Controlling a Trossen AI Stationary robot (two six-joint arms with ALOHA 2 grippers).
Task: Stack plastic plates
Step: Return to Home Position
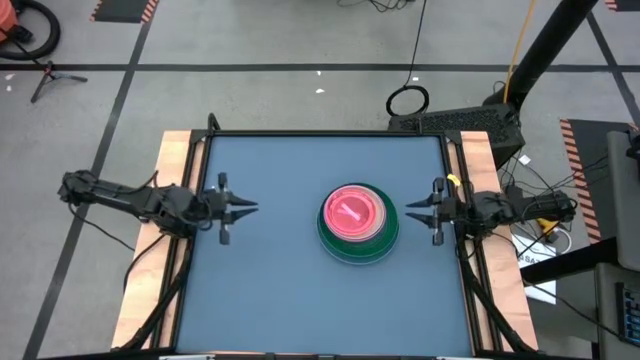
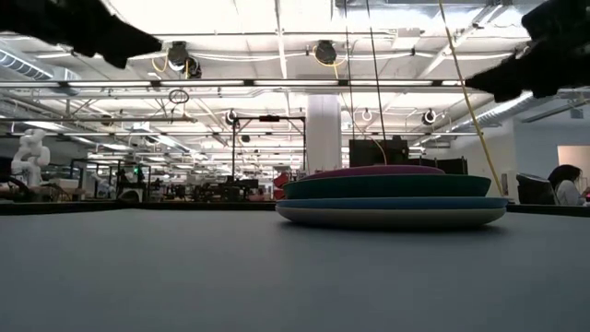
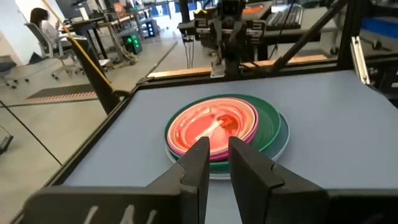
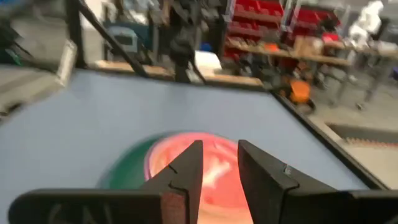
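The plastic plates stand in one stack [image 1: 358,225] on the blue table, right of its middle. A pink plate [image 3: 214,127] lies on top, a dark green plate [image 2: 387,187] under it, then a blue one, and a pale plate [image 2: 392,218] rests on the table. My left gripper [image 1: 255,208] hovers left of the stack, its fingers a narrow gap apart [image 3: 219,146]. My right gripper [image 1: 403,210] hovers close to the stack's right rim, also slightly open [image 4: 221,152]. Neither holds anything.
Wooden rails [image 1: 175,200] and dark frame bars border the table's left and right sides. Bare blue table surface [image 1: 280,300] lies all round the stack. Beyond the table are cables, a cable coil [image 1: 408,100] and a seated person [image 3: 43,25] far off.
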